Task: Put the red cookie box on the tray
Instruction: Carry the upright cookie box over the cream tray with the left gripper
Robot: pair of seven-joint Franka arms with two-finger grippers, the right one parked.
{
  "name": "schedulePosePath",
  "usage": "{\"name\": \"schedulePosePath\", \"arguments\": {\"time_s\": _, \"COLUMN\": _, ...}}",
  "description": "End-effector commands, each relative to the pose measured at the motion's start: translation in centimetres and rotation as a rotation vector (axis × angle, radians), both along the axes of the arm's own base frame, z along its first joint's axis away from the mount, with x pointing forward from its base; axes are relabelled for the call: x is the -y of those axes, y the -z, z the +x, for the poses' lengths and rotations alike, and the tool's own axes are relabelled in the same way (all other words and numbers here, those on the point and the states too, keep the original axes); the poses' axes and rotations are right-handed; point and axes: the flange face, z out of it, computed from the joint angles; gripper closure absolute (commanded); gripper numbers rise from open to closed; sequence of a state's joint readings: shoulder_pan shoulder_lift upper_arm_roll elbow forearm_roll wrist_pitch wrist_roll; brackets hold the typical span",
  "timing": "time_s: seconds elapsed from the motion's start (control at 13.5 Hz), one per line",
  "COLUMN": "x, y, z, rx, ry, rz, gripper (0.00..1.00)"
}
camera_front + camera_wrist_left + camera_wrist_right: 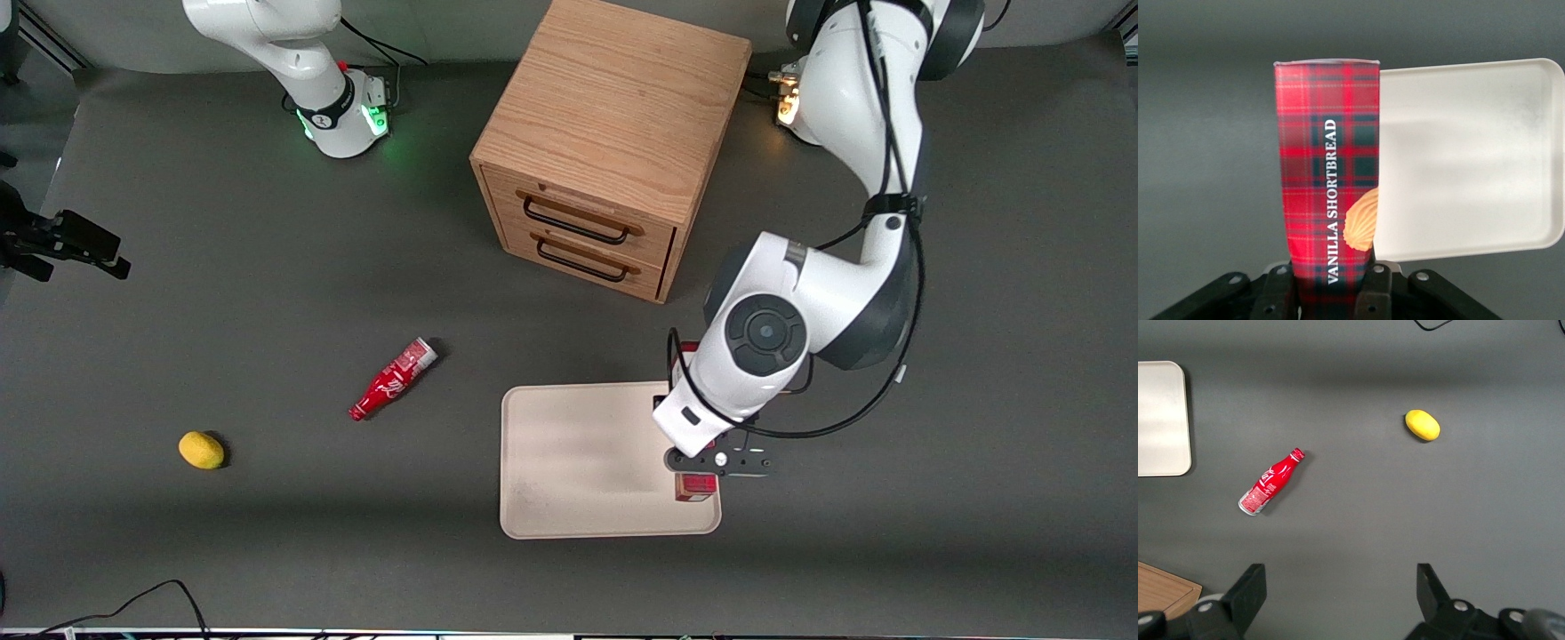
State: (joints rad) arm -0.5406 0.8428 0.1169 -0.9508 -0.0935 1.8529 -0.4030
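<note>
You have the red cookie box (1327,180) clamped between the two fingers (1373,293) of the left gripper (702,464), which grips it near the middle so that its length juts out on both sides of the fingers; that hold leaves the plaid face and one end open to the wrist camera, so you can judge where the box will land. In the front view the gripper hangs over the edge of the tray (569,458) that lies toward the working arm's end of the table, and only a short red piece of the box shows below the arm. In the wrist view the box covers the tray's edge, part over the cream surface and part over the dark table, so I judge it not yet squarely over the tray. Whether the box touches the tray I cannot tell. The tray itself holds nothing apart from that overlap. The small red bottle (393,379) and the yellow fruit (202,450) lie on the table toward the parked arm's end, well apart from the tray, and the wooden drawer cabinet (610,147) stands farther from the front camera, both drawers closed.
</note>
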Motion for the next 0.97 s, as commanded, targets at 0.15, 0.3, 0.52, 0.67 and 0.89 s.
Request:
{"name": "schedulePosePath", "arguments": {"time_s": 0.15, "x": 1.0, "y": 4.9, "z": 1.5, "rx": 0.047, "ry": -0.017, "rz": 0.006, "gripper": 0.97}}
{"name": "schedulePosePath", "arguments": {"time_s": 0.3, "x": 0.8, "y": 6.5, "z": 1.7, "rx": 0.048, "ry": -0.017, "rz": 0.016, "gripper": 0.97}}
{"name": "schedulePosePath", "arguments": {"time_s": 0.52, "x": 0.4, "y": 8.6, "z": 1.8, "rx": 0.034, "ry": -0.006, "rz": 0.044, "gripper": 0.93}}
{"name": "schedulePosePath", "arguments": {"time_s": 0.67, "x": 0.5, "y": 10.3, "z": 1.8, "rx": 0.030, "ry": -0.003, "rz": 0.051, "gripper": 0.92}}
{"name": "schedulePosePath", "arguments": {"time_s": 0.89, "x": 0.2, "y": 11.7, "z": 1.9, "rx": 0.021, "ry": -0.005, "rz": 0.059, "gripper": 0.85}}
